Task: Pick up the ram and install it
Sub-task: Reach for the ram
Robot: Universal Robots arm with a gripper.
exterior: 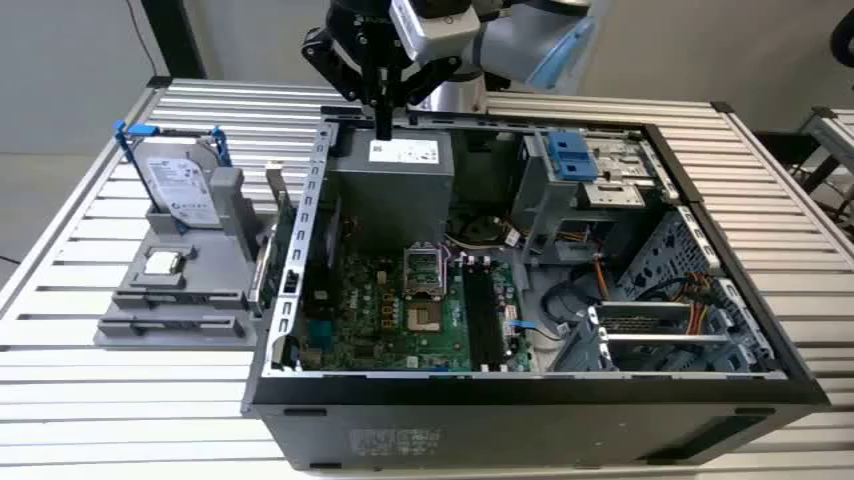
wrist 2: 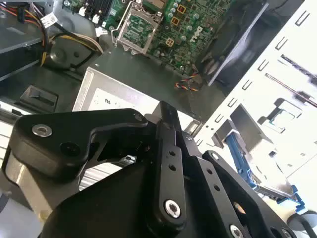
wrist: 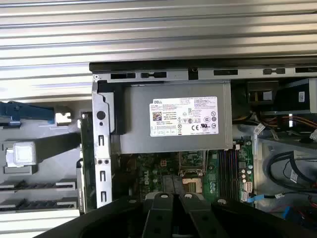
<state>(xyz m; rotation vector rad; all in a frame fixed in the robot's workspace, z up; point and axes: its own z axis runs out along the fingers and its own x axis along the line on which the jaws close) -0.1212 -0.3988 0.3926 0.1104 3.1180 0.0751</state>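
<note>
1. Gripper (exterior: 384, 128) fingers are pressed together, with nothing seen between them. It hangs over the rear edge of the open computer case (exterior: 747, 395), above the grey power supply (exterior: 400, 180).
2. In the first wrist view the ram (wrist: 86, 163) stands on edge as a thin green strip, between the grey fixture (exterior: 174, 325) and the case's outer wall. It is well apart from the gripper.
3. The hard drive (exterior: 180, 185) with blue brackets stands upright on the fixture, and the processor chip (exterior: 163, 262) lies flat in front of it.
4. The black memory slots (exterior: 483, 320) on the motherboard (exterior: 374, 320) lie bare.
</note>
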